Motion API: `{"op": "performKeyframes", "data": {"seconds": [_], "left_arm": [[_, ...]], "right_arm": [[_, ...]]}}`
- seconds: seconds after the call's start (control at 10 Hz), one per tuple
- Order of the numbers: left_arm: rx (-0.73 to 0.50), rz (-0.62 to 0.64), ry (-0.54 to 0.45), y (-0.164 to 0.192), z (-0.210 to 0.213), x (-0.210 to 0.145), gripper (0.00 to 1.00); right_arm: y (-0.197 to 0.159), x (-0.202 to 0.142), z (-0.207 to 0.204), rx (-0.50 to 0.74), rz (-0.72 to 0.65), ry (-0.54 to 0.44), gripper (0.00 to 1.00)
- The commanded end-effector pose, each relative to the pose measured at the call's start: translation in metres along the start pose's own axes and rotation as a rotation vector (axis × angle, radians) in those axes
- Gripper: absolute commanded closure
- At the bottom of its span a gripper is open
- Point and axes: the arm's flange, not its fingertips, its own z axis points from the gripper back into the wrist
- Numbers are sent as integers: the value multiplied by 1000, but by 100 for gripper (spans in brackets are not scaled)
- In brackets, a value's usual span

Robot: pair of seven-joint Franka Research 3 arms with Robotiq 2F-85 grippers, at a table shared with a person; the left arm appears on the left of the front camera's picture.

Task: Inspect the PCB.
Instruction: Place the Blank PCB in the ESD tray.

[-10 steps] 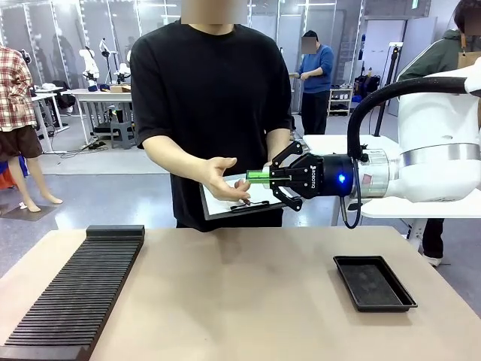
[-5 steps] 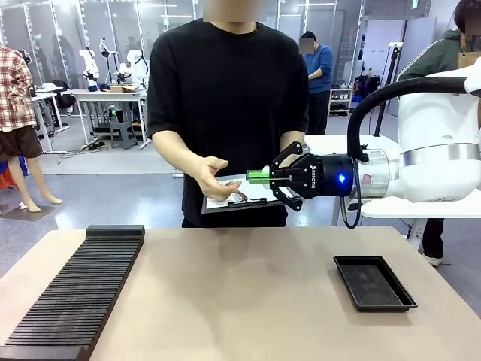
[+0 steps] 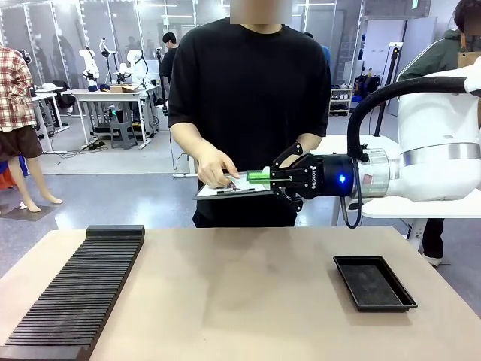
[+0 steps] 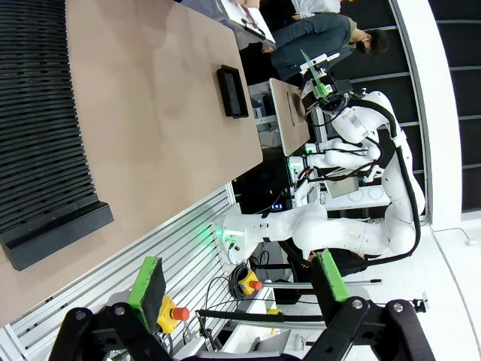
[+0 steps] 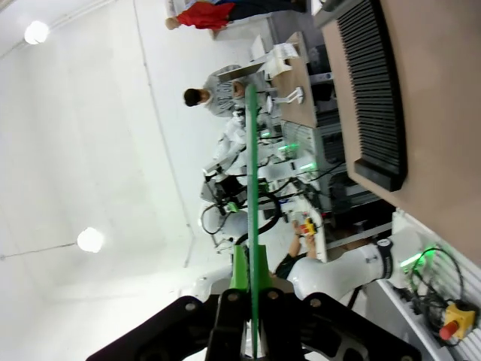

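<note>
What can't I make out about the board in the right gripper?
- PCB face: small and partly behind the right gripper in the front view; edge-on in the right wrist view.
- Paper on the clipboard: front view, tilted flat, too small to read, partly under the person's hand.
- Whether that hand touches the PCB: front view, too small to tell.

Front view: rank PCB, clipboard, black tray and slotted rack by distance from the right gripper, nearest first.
1. PCB: clamped edge-on in the right gripper.
2. Clipboard: just past the fingertips, held by the person.
3. Black tray: lower down, on the table, right side.
4. Slotted rack: far left of the table.
</note>
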Motion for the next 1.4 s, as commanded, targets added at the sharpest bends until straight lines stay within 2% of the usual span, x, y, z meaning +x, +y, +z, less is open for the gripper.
{"op": "performKeyframes", "data": {"seconds": [0.0,0.3,0.6,0.9,1.3], "left_arm": [[0,-1,2,0,1,2,0],[0,-1,2,0,1,2,0],[0,-1,2,0,1,2,0],[0,-1,2,0,1,2,0],[0,-1,2,0,1,2,0]], "right_arm": [[26,-21,24,-153,158,-52,97],[30,-43,69,-358,240,-149,97],[8,-42,107,-686,334,-215,97],[-34,-12,134,-903,321,-245,97],[-91,28,138,-1031,304,-219,97]]}}
